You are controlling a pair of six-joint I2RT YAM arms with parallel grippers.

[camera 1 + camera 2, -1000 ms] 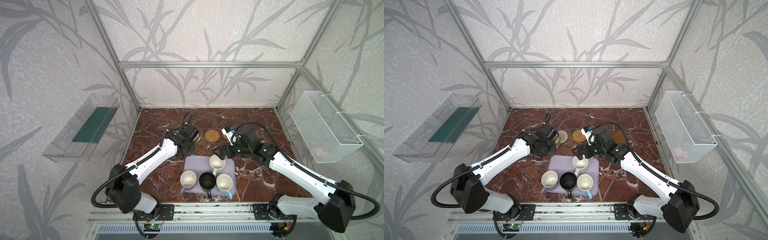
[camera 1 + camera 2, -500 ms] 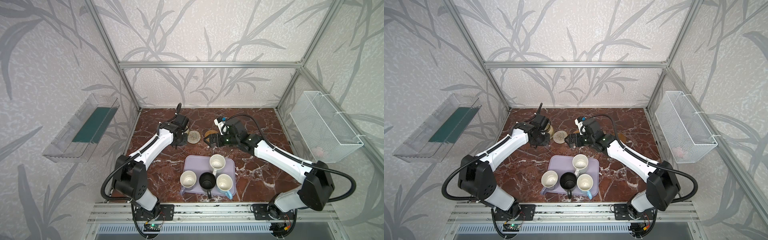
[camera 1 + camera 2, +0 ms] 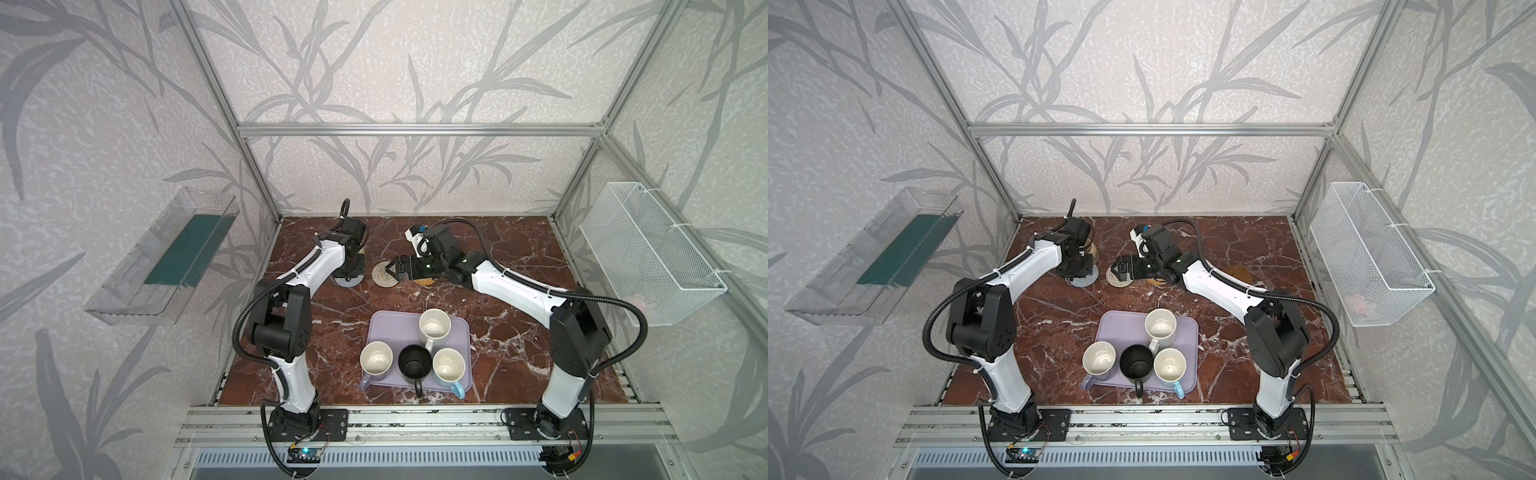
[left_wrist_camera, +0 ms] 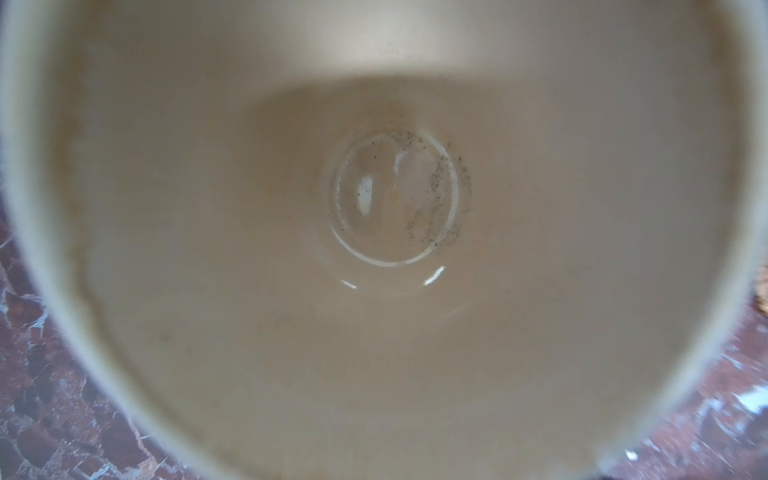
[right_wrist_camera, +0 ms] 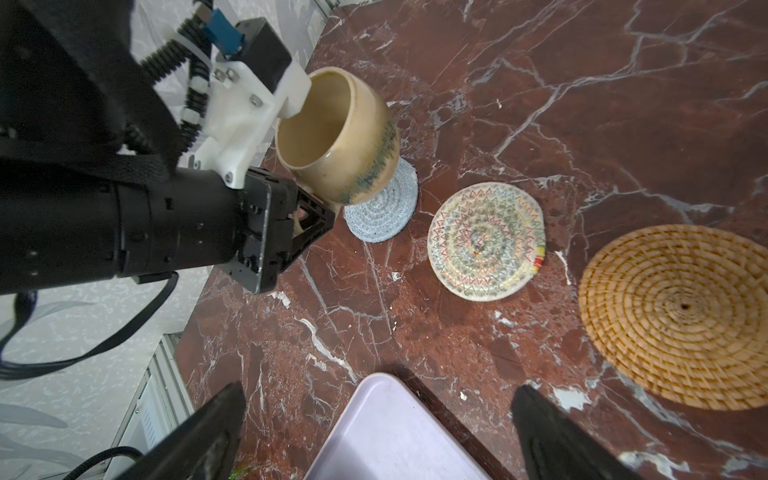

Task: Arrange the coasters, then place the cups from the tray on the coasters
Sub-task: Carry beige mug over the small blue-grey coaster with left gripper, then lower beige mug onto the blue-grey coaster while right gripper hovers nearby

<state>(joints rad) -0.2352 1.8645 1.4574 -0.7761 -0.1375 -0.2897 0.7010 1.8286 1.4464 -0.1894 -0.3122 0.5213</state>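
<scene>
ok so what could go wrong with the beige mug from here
1. The beige mug, held by its handle in the shut left gripper, seems to sit over one edge of the grey-blue coaster, not its middle; released so, it may rock or land half on the marble.
2. The open right gripper hangs close by, near the cream coaster; the two arms could brush.

Both top views are bright, evenly lit from above and sharp, with soft shadows under my arms on the marble table [image 3: 519, 249]. In my left wrist view the beige mug [image 4: 374, 332] fills the frame: rim blurred, pale glare on its wall, glints at the bottom. My right wrist view is crisp mid-frame, but the fingers [image 5: 199, 432] of my right gripper [image 5: 376, 395] are out of focus.
</scene>
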